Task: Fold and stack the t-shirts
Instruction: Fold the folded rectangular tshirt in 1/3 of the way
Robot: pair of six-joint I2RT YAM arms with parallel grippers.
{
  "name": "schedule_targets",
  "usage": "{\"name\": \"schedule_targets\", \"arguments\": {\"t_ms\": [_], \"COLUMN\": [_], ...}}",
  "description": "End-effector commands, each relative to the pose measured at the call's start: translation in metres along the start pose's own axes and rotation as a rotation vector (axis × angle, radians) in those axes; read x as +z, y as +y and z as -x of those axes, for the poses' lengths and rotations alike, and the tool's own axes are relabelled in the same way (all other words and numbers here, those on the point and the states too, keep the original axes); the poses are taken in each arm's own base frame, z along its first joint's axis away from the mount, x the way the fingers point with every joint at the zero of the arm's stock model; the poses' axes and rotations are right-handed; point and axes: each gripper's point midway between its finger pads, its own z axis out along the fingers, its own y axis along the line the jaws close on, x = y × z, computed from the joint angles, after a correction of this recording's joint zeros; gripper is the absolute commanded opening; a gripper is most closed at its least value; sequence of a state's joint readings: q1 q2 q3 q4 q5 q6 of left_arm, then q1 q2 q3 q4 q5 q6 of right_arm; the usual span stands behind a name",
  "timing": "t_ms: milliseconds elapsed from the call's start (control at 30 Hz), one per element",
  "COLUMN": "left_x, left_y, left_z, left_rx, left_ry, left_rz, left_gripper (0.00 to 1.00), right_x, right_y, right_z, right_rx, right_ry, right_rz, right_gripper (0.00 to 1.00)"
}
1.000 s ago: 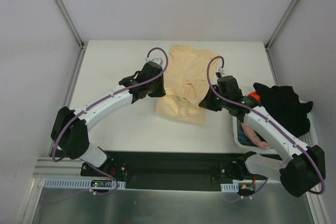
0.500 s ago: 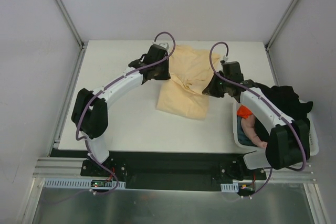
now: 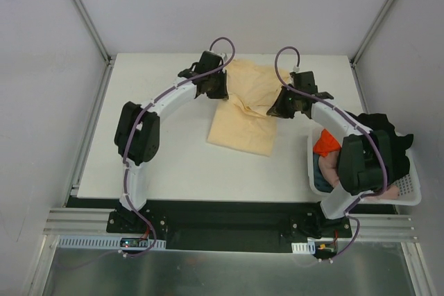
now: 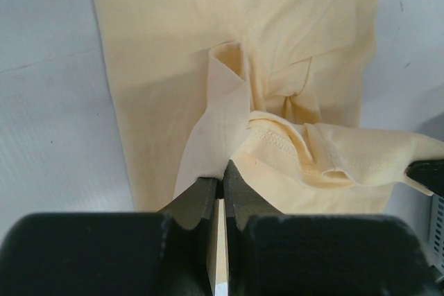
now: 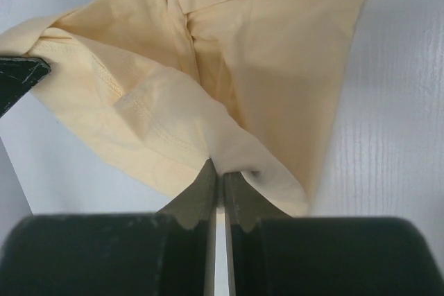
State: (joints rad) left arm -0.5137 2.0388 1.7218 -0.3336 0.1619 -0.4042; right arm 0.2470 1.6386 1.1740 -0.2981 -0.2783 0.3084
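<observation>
Top view: a pale yellow t-shirt [image 3: 243,119] lies partly folded on the white table [image 3: 159,157], reaching from the middle of the far edge toward the table's centre. The left gripper [image 3: 220,84] stands at the shirt's far left border and the right gripper [image 3: 279,107] at its right border; both arms arch over the table from the near edge.

Left wrist view: the fingers of the left gripper [image 4: 222,184] are closed together, pinching a raised fold of the yellow cloth, with a stitched hem bunched just to the right.

Right wrist view: the right gripper [image 5: 220,175] is likewise pressed closed on a hemmed fold of the same shirt, which is lifted off the table between the two grippers.

At the near right corner of the table, a white lattice basket [image 3: 411,188] holds a black t-shirt [image 3: 385,136] draped over its far rim, an orange t-shirt [image 3: 326,145] and a pinkish t-shirt [image 3: 331,172].
</observation>
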Motion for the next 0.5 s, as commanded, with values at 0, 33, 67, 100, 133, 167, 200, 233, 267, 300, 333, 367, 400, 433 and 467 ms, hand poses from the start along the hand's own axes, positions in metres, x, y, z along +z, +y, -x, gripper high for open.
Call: {"name": "schedule_targets", "arguments": {"t_ms": [0, 33, 67, 100, 133, 167, 200, 233, 267, 300, 333, 367, 400, 433, 467], "left_x": [0.001, 0.005, 0.007, 0.012, 0.014, 0.016, 0.019, 0.021, 0.021, 0.022, 0.022, 0.021, 0.019, 0.018, 0.016], "left_y": [0.003, 0.008, 0.009, 0.009, 0.011, 0.011, 0.01, 0.008, 0.007, 0.006, 0.005, 0.005, 0.005, 0.004, 0.003], "left_z": [0.009, 0.004, 0.003, 0.001, 0.001, -0.004, -0.003, -0.006, -0.007, -0.006, -0.006, -0.006, -0.005, -0.004, -0.004], "left_rx": [0.009, 0.004, 0.003, 0.0, -0.003, -0.005, -0.002, -0.001, -0.001, 0.002, 0.003, 0.002, 0.006, 0.011, 0.012], "left_ry": [0.005, 0.024, 0.032, 0.047, 0.057, 0.078, 0.086, 0.101, 0.112, 0.112, 0.114, 0.114, 0.112, 0.11, 0.109], "left_rz": [-0.002, 0.011, 0.014, 0.007, 0.005, 0.002, -0.01, -0.027, -0.033, -0.038, -0.044, -0.043, -0.042, -0.046, -0.048], "left_gripper": [0.0, 0.0, 0.0, 0.0, 0.01, 0.02, 0.03, 0.05, 0.07, 0.09, 0.13, 0.16, 0.23, 0.28, 0.4], "right_x": [0.003, 0.005, 0.011, 0.013, 0.015, 0.019, 0.021, 0.022, 0.026, 0.027, 0.028, 0.029, 0.029, 0.028, 0.027], "right_y": [0.006, 0.001, -0.005, -0.008, -0.009, -0.012, -0.012, -0.014, -0.016, -0.017, -0.019, -0.021, -0.021, -0.022, -0.023], "right_z": [0.025, 0.026, 0.026, 0.026, 0.027, 0.027, 0.027, 0.028, 0.026, 0.027, 0.028, 0.029, 0.03, 0.031, 0.032], "right_rx": [-0.011, 0.002, 0.013, 0.018, 0.027, 0.034, 0.04, 0.049, 0.055, 0.062, 0.067, 0.07, 0.075, 0.08, 0.081], "right_ry": [-0.056, -0.055, -0.052, -0.052, -0.053, -0.046, -0.039, -0.037, -0.029, -0.03, -0.032, -0.033, -0.036, -0.039, -0.041], "right_rz": [0.009, -0.007, -0.033, -0.042, -0.049, -0.057, -0.057, -0.057, -0.061, -0.065, -0.068, -0.074, -0.078, -0.083, -0.086], "right_gripper": [0.06, 0.06, 0.06, 0.06, 0.06, 0.07, 0.07, 0.07, 0.08, 0.09, 0.1, 0.13, 0.14, 0.15, 0.22]}}
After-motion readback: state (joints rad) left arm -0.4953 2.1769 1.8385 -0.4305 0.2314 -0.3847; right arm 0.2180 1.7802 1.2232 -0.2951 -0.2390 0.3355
